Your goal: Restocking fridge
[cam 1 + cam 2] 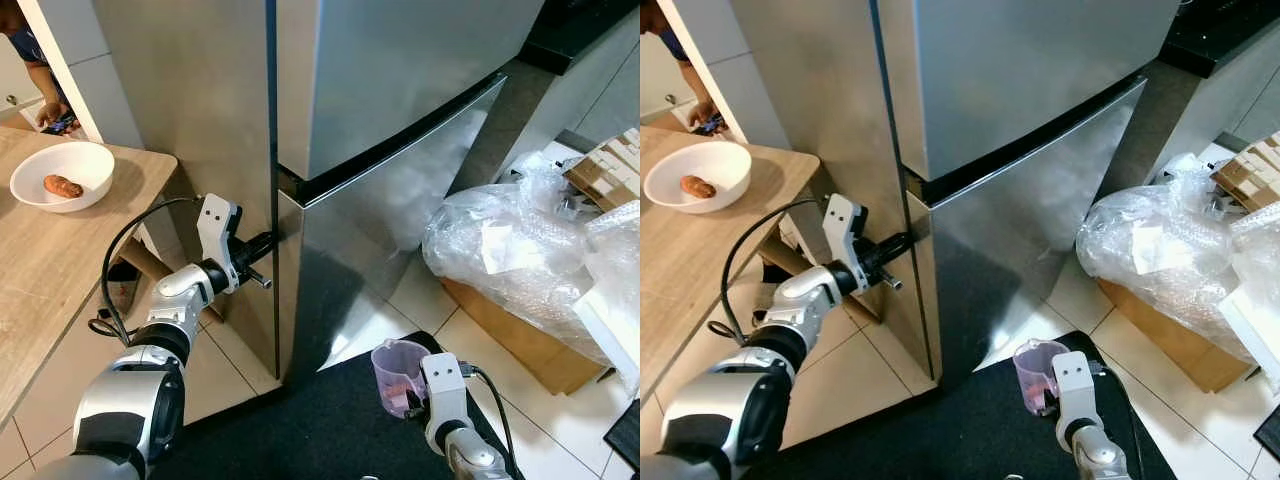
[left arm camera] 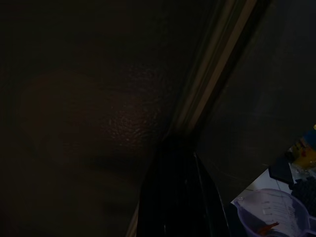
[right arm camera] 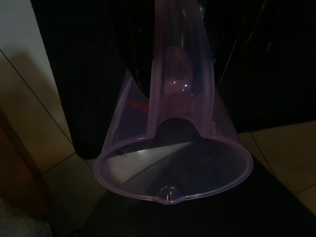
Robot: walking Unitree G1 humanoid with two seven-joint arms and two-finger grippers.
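Note:
The steel fridge (image 1: 400,90) stands closed, with a dark gap between its upper door and lower door (image 1: 400,210). My left gripper (image 1: 262,248) reaches out to the doors' left edge, just below that gap; the left wrist view is very dark and looks along the door seam (image 2: 207,74). Low at the right, my right gripper (image 1: 415,395) is shut on the handle of a clear purple measuring jug (image 1: 395,365), held above the black mat. The jug's rim (image 3: 173,168) faces the right wrist camera, and something small and reddish lies inside it.
A wooden table (image 1: 40,270) on the left carries a white bowl (image 1: 62,150) with a sweet potato (image 1: 62,186). A person's arm (image 1: 40,80) shows at the top left. Plastic-wrapped boxes (image 1: 530,250) crowd the floor on the right. A black mat (image 1: 320,420) lies before the fridge.

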